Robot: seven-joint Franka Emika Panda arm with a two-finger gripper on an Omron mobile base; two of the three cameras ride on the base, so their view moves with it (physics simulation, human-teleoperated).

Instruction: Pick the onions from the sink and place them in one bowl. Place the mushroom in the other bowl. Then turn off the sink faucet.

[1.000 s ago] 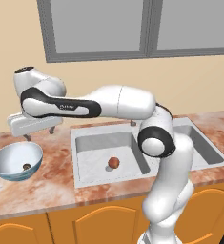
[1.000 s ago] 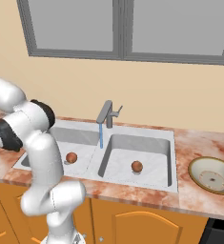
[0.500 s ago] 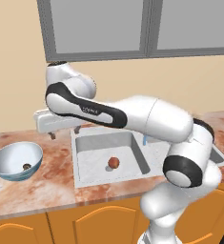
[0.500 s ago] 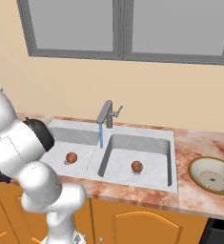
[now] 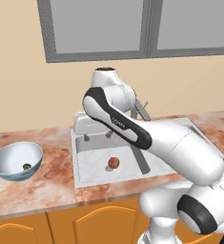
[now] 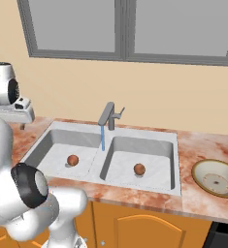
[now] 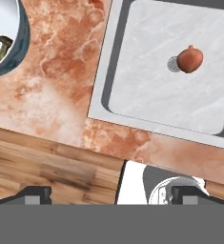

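The mushroom [image 5: 26, 167] [image 7: 4, 46] lies inside the blue-and-white bowl [image 5: 8, 161] [image 7: 19, 52] on the counter left of the sink [image 5: 75, 157] [image 6: 102, 162] [image 7: 107, 71]. One onion [image 5: 114, 162] [image 6: 73, 160] [image 7: 189, 59] rests by the left basin's drain; the second onion [image 6: 139, 168] is in the right basin. The tan bowl [image 6: 213, 177] stands on the counter to the right. My gripper [image 5: 97, 137] [image 7: 113, 195] hangs open and empty over the left basin's left rim. The faucet [image 6: 109, 115] [image 5: 142, 109] runs a blue stream.
Marbled red-brown counter [image 5: 51, 176] [image 6: 207, 203] surrounds the sink, with orange cabinet fronts [image 6: 135, 227] below and a window [image 6: 125, 29] on the wall behind. My own white arm [image 5: 147, 138] stretches over the sink's middle in the left base view.
The arm has swung right, from beside the blue bowl to above the left basin's rim. The gripper stayed open and empty. Onions and mushroom have not moved.
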